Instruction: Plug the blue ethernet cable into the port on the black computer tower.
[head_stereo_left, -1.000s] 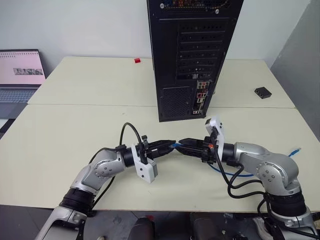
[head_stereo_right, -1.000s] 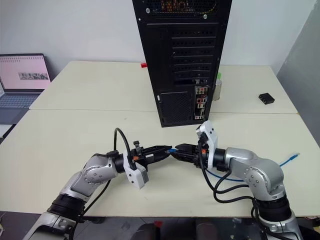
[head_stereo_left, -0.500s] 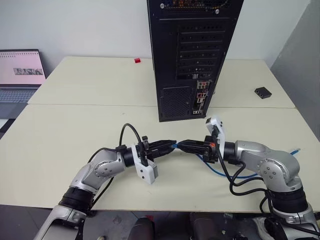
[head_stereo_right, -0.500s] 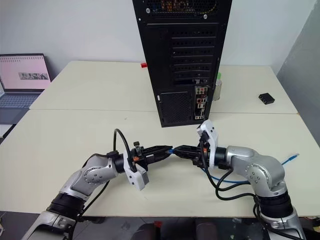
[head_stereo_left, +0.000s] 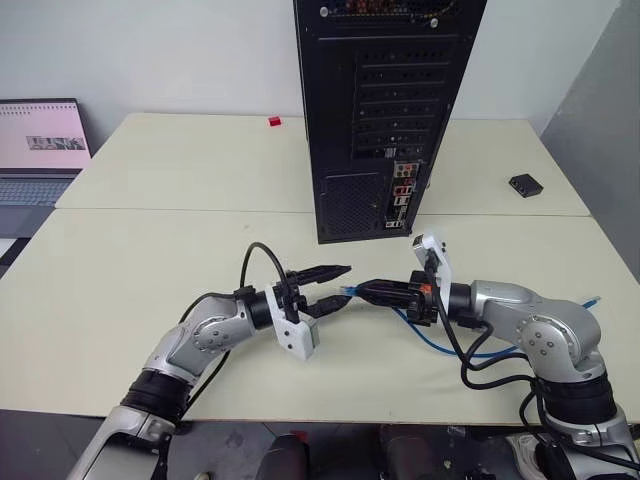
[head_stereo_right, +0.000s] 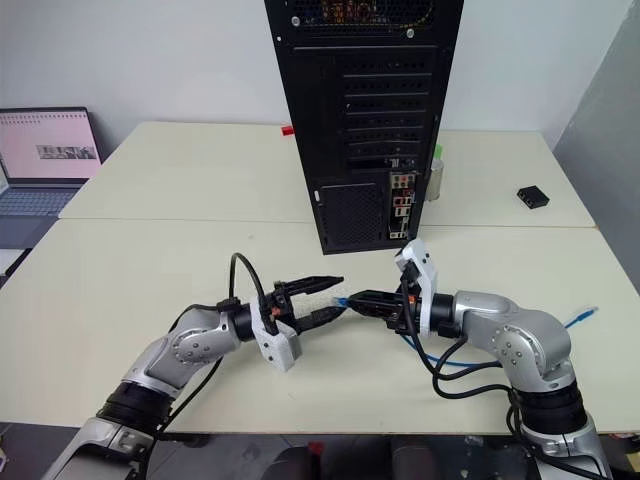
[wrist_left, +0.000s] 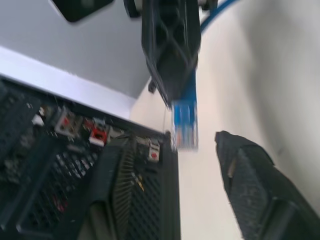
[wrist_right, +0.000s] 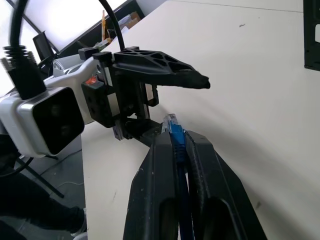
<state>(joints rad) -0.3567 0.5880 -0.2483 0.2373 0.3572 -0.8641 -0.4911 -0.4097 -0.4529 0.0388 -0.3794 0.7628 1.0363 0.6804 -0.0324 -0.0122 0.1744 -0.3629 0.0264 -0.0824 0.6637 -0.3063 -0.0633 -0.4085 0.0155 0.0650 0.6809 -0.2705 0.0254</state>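
Two grippers meet over the front half of the table, well short of the black computer tower standing at mid-table toward the back edge. Right gripper is clamped on the blue ethernet cable just behind its plug, which juts out past the fingertips; the rest of the cord loops slack under the right arm toward the table's right edge. Left gripper stands apart, one finger above and one below the plug, not touching. The port sits low in the tower's rear connector strip, facing the robot. Risks, as I judge them: the short grip lets the plug pivot between the fingers on any side contact; clip orientation may be wrong for the socket; neighbouring sockets are easy to hit instead; trailing slack could snag the right arm's black cables.
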